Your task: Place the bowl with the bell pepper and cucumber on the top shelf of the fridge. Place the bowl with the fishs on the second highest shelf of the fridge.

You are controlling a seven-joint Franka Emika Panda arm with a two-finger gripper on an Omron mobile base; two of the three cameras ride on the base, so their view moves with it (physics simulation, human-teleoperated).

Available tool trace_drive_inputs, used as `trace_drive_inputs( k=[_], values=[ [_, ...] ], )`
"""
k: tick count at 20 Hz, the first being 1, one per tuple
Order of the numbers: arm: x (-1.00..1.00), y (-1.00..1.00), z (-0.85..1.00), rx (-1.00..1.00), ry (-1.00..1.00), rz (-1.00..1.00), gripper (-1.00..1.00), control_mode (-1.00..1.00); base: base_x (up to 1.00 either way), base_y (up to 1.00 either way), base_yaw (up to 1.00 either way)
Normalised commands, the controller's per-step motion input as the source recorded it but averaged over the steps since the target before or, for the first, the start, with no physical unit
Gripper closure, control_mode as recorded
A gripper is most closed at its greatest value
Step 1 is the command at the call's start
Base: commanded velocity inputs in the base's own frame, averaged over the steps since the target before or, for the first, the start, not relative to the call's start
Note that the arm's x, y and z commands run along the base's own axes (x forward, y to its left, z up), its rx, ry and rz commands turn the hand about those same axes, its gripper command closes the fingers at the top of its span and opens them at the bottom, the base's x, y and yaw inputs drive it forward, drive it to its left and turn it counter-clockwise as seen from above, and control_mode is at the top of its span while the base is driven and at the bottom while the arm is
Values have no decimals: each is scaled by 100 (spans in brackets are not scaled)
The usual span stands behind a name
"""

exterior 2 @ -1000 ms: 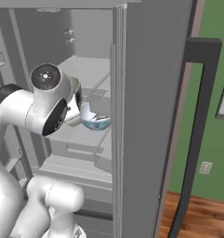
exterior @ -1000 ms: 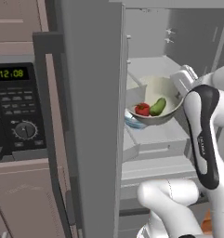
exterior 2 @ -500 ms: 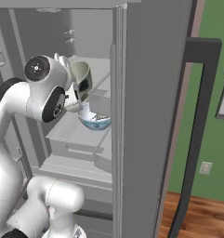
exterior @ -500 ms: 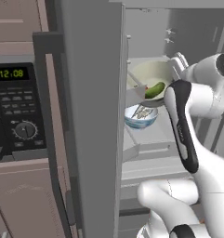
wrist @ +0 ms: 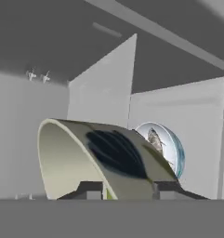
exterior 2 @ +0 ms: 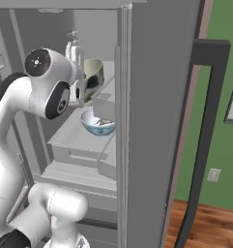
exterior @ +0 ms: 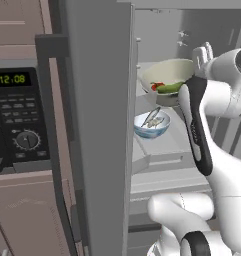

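In the left base view you look past the open fridge door (exterior: 99, 125) into the fridge. The cream bowl (exterior: 167, 82) with the red bell pepper (exterior: 154, 86) and the green cucumber (exterior: 169, 88) sits high up, at the level of an upper shelf, just left of the white arm. Below it and slightly nearer, the blue bowl with fish (exterior: 152, 124) rests on a lower shelf (exterior: 164, 145). To the far left you have the microwave (exterior: 19, 125) with its lit clock.

In the right base view the arm reaches in from the left, and the end effector (exterior 2: 83, 80) is at the cream bowl's side; the bowl appears tilted here, its rim facing up. The blue bowl stands on the shelf directly beneath it, apart from it.

In the hand view the cream bowl's wall lies right in front of the two dark fingertips (wrist: 90, 189), one on each side of the wall. You can tell from these pictures that the end effector is clamped on the wall. The blue bowl shows beyond it, to the right.
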Motion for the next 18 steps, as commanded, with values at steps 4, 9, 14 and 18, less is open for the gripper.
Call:
trace_drive_inputs(
  k=[4, 9, 14, 18],
  values=[
    [-4, 9, 0, 10, -18, 0, 100, -100, 0, 0, 0],
    [20, 1, 0, 14, -11, 0, 100, -100, 0, 0, 0],
    [48, 0, 0, 21, -17, -4, 100, -100, 0, 0, 0],
    [79, 0, -6, 14, -5, -5, 100, -100, 0, 0, 0]
  ],
)
